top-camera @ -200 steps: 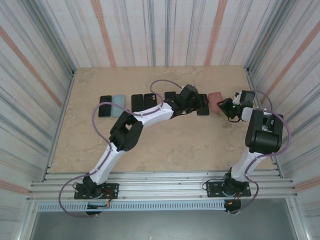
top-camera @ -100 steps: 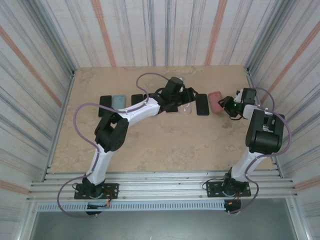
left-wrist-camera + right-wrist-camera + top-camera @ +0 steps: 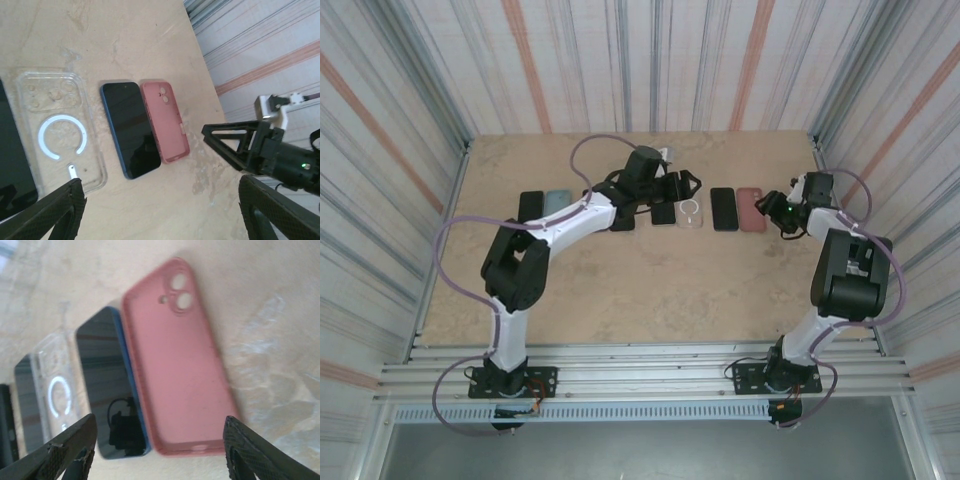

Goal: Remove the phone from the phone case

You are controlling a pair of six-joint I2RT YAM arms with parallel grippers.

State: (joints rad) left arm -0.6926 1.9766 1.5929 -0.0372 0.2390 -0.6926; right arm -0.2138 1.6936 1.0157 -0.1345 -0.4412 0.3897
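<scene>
An empty clear phone case point(image 3: 690, 212) point(image 3: 60, 135) with a white ring lies flat on the table. To its right are a blue-edged phone point(image 3: 724, 208) point(image 3: 130, 130) point(image 3: 110, 385), screen up, and an empty pink case point(image 3: 751, 208) point(image 3: 165, 120) point(image 3: 177, 365). A dark phone point(image 3: 663, 212) point(image 3: 15, 170) lies left of the clear case. My left gripper point(image 3: 682, 184) point(image 3: 161, 200) hovers open above the row with nothing between its fingers. Just right of the pink case, my right gripper point(image 3: 776, 212) point(image 3: 160, 440) is open and holds nothing.
Several more phones and cases continue the row leftward, among them a teal case point(image 3: 557, 205) and a black phone point(image 3: 530, 211). Striped walls point(image 3: 410, 150) enclose the tan table point(image 3: 640, 290). The right gripper shows in the left wrist view as a black frame point(image 3: 250, 142).
My left arm has swung left and up, toward the middle of the row, uncovering the clear case. The right gripper has opened wider.
</scene>
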